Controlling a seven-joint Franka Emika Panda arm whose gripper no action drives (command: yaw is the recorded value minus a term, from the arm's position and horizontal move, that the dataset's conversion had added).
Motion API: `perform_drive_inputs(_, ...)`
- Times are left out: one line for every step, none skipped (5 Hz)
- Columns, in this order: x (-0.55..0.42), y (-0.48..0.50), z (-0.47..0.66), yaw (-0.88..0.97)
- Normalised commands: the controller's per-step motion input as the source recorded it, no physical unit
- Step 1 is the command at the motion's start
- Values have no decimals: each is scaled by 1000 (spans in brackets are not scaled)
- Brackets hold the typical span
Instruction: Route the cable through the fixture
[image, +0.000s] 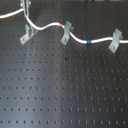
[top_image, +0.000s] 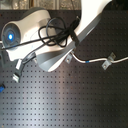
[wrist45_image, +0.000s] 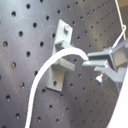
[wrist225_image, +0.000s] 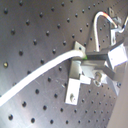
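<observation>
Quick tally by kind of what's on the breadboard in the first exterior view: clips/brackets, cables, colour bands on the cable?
Grey metal brackets: 3 (fixture, middle clip, right clip)
White cable: 1
Colour bands on the cable: 2 (red band, blue band)
Total: 6

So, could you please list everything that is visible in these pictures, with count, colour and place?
cable: one, white with a red band and a blue band, running across the far part of the board in the first exterior view.
fixture: one, light grey, at the first exterior view's left, below the gripper; the cable passes by it.
narrower clips: two, grey, middle and right in the first exterior view; the cable reaches both.
perforated board: one, black, under everything.
black wires: a bundle, on the arm in the second exterior view.
gripper: one, grey fingers shut on the cable beside the fixture.
arm: one, white.
</observation>
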Motion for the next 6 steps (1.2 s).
perform_drive_inputs(-7, -1, 204, 917)
perform_drive_inputs(0, 0, 154, 874)
perform_drive_inputs(0, 14, 133, 891)
perform_drive_inputs(6, 68, 116, 891)
perform_drive_inputs(-130, 22, 303, 669)
perform_drive_inputs(-121, -89, 284, 294)
